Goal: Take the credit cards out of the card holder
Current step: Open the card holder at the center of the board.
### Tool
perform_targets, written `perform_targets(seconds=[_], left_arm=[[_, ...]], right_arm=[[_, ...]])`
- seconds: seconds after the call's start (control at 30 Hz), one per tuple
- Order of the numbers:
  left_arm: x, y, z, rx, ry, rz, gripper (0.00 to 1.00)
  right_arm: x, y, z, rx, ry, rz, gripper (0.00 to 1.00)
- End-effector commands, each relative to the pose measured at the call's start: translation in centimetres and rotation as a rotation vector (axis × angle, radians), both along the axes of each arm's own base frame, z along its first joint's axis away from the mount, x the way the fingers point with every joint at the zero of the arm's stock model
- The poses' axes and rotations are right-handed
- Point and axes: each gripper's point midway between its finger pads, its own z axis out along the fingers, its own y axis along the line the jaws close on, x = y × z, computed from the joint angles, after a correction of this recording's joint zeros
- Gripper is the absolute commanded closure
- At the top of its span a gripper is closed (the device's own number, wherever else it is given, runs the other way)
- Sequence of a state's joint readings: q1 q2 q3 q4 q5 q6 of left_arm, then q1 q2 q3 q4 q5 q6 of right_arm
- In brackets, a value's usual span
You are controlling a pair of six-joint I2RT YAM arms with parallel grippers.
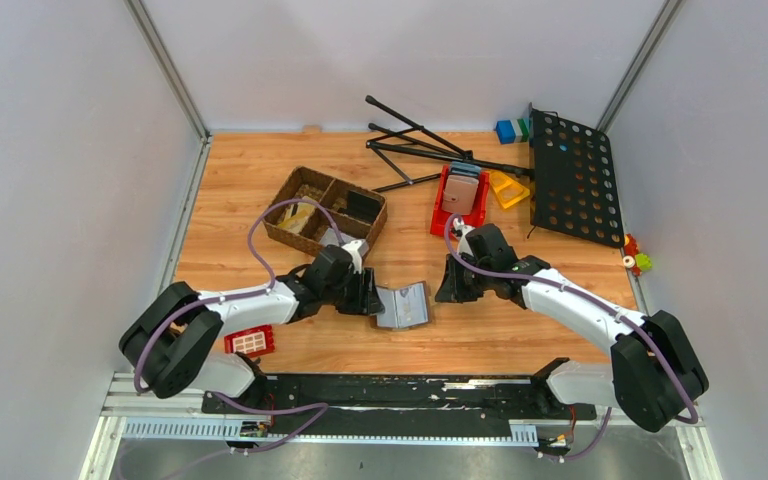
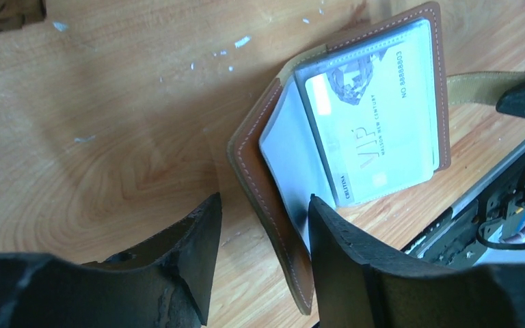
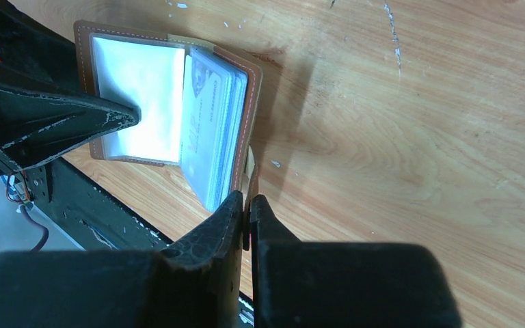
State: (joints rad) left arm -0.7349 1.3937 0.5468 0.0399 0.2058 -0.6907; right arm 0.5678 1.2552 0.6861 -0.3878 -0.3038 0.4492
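Wood surface, grey walls | card holder lying open near the front edge, between both arms | right hand pinched tight on its tab clasp, prob to keep it spread | left hand jaws apart, straddling the cover | credit cards tucked inside | roomy wood behind, rail tight in front

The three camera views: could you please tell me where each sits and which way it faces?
Top external: above and behind the bases, looking down on the table; left arm and right arm show, meeting at the card holder.
Left wrist: on the left arm, looking down past the left fingers, spread astride the holder's cover; a card shows inside.
Right wrist: on the right arm, looking down past the right fingers, shut on the holder's tab.
Shared: both wrist views show the open card holder, from opposite sides.
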Motion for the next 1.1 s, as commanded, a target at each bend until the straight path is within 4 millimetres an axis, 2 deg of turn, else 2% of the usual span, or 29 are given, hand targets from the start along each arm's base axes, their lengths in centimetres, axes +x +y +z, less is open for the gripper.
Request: perform_targets(seconds=[0.0, 0.1, 0.27, 0.5, 0.9, 1.07], left_arm=[[0.0, 0.3, 1.2, -0.055, -0.019, 0.010, 0.46], [0.3, 0.6, 1.9, -0.081, -0.047, 0.036, 0.56], [0.3, 0.1, 2.9, -0.151, -0.066, 0.052, 0.57], [0.5, -1.5, 3.1, -0.201, -0.039, 0.010, 0.35], [1.5, -2.9, 2.5, -0.177, -0.017, -0.010, 0.30], [1.3, -3.6, 1.6, -0.172, 0.016, -0.028, 0.36]], right_arm=[[1.1, 0.4, 1.3, 0.024, -0.061, 0.005, 1.00], [1.1, 0.3, 1.2, 0.022, -0.061, 0.003, 1.00], [1.1, 0.6, 1.3, 0.033, -0.060, 0.009, 1.00], [1.0, 0.8, 1.7, 0.050, -0.064, 0.020, 1.00], [0.9, 1.6, 1.9, 0.093, -0.052, 0.027, 1.00], [0.8, 1.7, 2.0, 0.099, -0.051, 0.029, 1.00]])
